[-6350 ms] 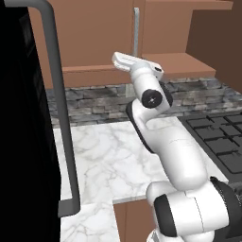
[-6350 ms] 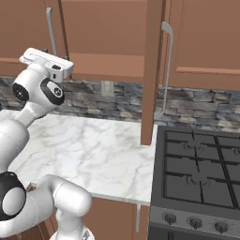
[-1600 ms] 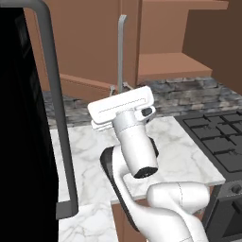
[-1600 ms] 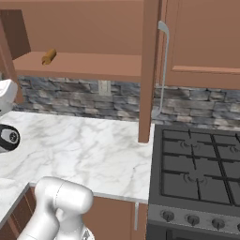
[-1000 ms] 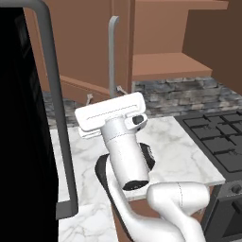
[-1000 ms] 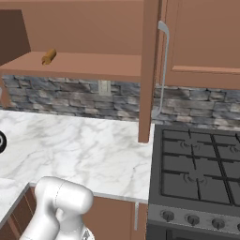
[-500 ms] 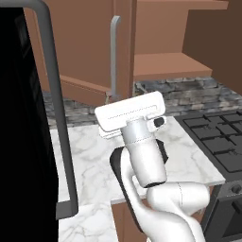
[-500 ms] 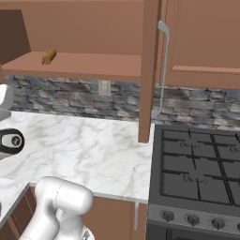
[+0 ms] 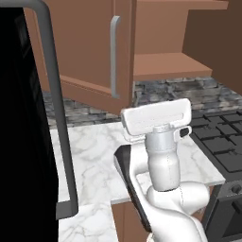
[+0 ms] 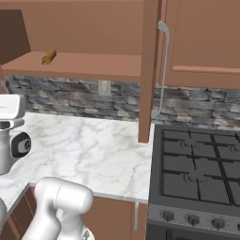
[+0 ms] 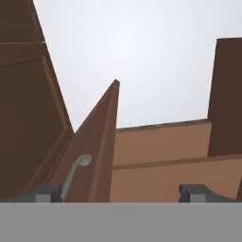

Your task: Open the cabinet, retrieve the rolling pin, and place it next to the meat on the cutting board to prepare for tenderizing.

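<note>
The rolling pin [image 10: 48,56] lies on the cabinet [image 10: 79,65] shelf in the right base view; spread fingers [image 11: 47,193] flank its door.

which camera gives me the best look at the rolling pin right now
The right base view: the rolling pin lies in plain sight on the open cabinet's shelf, seen nearly end-on. The left base view and hand view show cabinet wood but no clear sight of it.

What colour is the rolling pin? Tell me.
Light tan wood; the rolling pin shows best on the cabinet shelf in the right base view.
</note>
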Available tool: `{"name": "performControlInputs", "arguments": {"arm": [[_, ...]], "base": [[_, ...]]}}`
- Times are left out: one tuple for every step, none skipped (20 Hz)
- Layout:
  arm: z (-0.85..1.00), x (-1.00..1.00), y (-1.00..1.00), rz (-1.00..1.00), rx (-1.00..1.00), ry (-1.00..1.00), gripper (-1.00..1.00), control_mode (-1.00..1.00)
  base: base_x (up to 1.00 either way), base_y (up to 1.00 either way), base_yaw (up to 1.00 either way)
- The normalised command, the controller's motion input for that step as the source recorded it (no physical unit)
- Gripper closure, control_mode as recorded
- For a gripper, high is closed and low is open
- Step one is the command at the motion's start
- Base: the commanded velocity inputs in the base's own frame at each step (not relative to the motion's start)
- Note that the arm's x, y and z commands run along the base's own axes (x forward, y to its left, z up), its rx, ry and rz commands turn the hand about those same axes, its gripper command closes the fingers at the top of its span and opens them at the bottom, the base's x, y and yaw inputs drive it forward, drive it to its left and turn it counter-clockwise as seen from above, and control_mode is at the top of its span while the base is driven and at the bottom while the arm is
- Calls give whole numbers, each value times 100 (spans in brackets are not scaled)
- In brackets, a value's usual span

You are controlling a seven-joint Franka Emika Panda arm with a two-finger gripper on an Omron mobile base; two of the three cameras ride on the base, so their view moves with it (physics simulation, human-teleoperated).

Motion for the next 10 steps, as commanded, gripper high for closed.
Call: {"name": "performControlInputs", "arguments": {"arm": [[0, -88, -26, 5, 24, -8, -100, -100], [0, -78, -21, 5, 24, -4, -100, -100], [0, -70, -17, 5, 25, -1, -100, -100], [2, -61, -11, 6, 25, 0, -100, -100], [9, -52, -6, 6, 23, 0, -100, -100], [17, -43, -6, 4, 21, 0, -100, -100], [22, -35, -6, 1, 19, 1, -100, -100], [27, -27, -7, 0, 18, 5, -100, -100], [31, -24, -12, 0, 17, 8, -100, -100], [32, -24, -16, 0, 15, 9, -100, -100]], "base": [[0, 0, 0], [0, 0, 0], [0, 0, 0], [0, 0, 0], [0, 0, 0], [0, 0, 0], [0, 0, 0], [0, 0, 0], [0, 0, 0], [0, 0, 0]]}}
